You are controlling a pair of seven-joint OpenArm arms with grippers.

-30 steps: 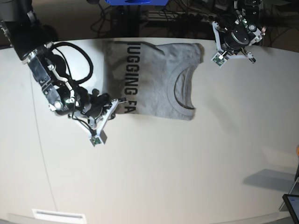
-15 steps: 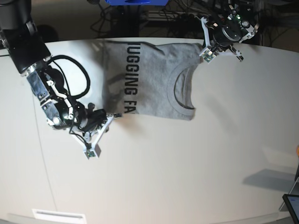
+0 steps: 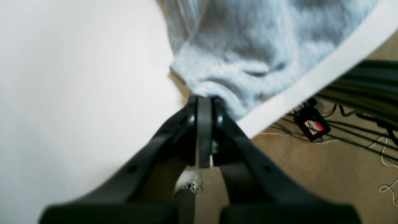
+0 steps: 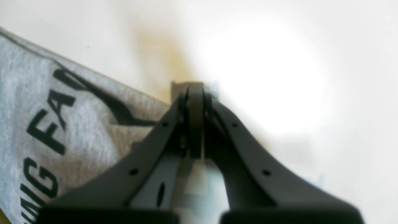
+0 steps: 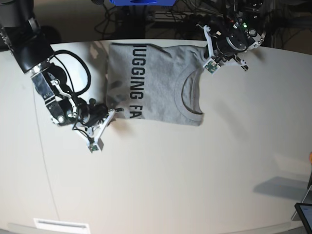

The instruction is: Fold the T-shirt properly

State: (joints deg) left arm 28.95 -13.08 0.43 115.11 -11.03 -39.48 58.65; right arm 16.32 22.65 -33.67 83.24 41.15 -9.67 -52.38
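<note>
White table (image 5: pixel 195 175) fills most of the base view, with a dark floor strip and cables (image 5: pixel 146 19) beyond its far edge; a blue object (image 5: pixel 141 2) sits at the top border; a dark device corner (image 5: pixel 304 214) shows at the lower right.

On the table's far half lies the shirt (image 5: pixel 156 87), grey, partly folded into a rough rectangle; black capitals run along its left portion; the collar (image 5: pixel 187 95) curves open toward the right side; its far edge lies close to the table edge.

Right claw (image 5: pixel 111 114) is at the shirt's near-left corner, beside the lettering; in the right wrist view the claw (image 4: pixel 195 90) has its jaws pressed together, tip at the table just off the shirt (image 4: pixel 56 124) edge; whether it pinches any cloth I cannot tell; the letters "FA" read clearly beside it.

Left claw (image 5: pixel 210 53) is at the shirt's far-right corner near the table edge; in the left wrist view the claw (image 3: pixel 204 104) is closed, its tip meeting a bunched fold of the shirt (image 3: pixel 248 53); cloth seems caught at the tip, though blur leaves this uncertain; past the table rim (image 3: pixel 311 81) are carpet and cables (image 3: pixel 357 93), and a small black box with a red label (image 3: pixel 312 126).
</note>
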